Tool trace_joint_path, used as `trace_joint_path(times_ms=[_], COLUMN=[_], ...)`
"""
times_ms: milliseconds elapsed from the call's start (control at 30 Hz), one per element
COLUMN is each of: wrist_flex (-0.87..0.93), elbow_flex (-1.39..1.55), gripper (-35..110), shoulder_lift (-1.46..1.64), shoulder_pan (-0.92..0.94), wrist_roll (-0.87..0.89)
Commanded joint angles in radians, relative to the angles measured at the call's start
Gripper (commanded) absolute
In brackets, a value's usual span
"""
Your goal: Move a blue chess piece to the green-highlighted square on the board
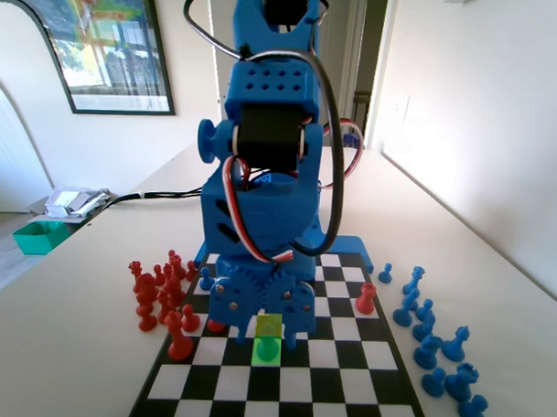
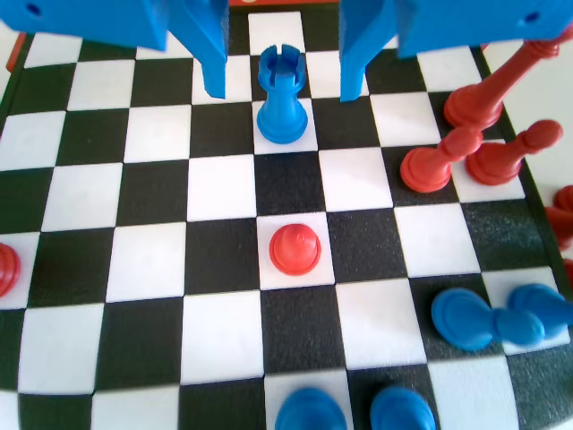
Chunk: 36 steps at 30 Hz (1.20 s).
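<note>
1. In the fixed view, the board (image 1: 346,380) had its near rows bare. Red pieces (image 1: 161,291) crowded the table just off the board's left edge, and blue pieces (image 1: 434,337) stood in a loose row off its right edge.
2. The board lay on a pale table (image 1: 63,347) in a bright room, with a framed picture (image 1: 101,42) on the wall beyond the board's far end.
3. The green-highlighted square (image 1: 259,359) sat near the board's middle. The blue chess piece (image 2: 282,94), which had a notched crown, stood upright on the board, on that square as far as the fixed view showed.
4. The gripper (image 2: 284,90) hung low over the board with its jaws apart. One jaw stood on each side of the blue chess piece with a gap on both sides, so it gripped nothing.
5. A red pawn (image 2: 295,249) stood alone on a white square of the board.
</note>
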Motion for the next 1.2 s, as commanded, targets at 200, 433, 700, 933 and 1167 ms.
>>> trace_joint_path(times_ms=[200,433,700,933,1167], wrist_flex=[0.207,0.374,0.574,0.804,0.894], elbow_flex=[-0.123,-0.209,-0.209,-0.164,-0.044], gripper=[12,1,1,1,1], shoulder_lift=[0.233,0.393,0.661,0.936,1.198], shoulder_pan=[-0.034,-0.031,-0.014,0.0,-0.006], wrist_roll=[0.048,0.025,-0.074,-0.193,-0.267])
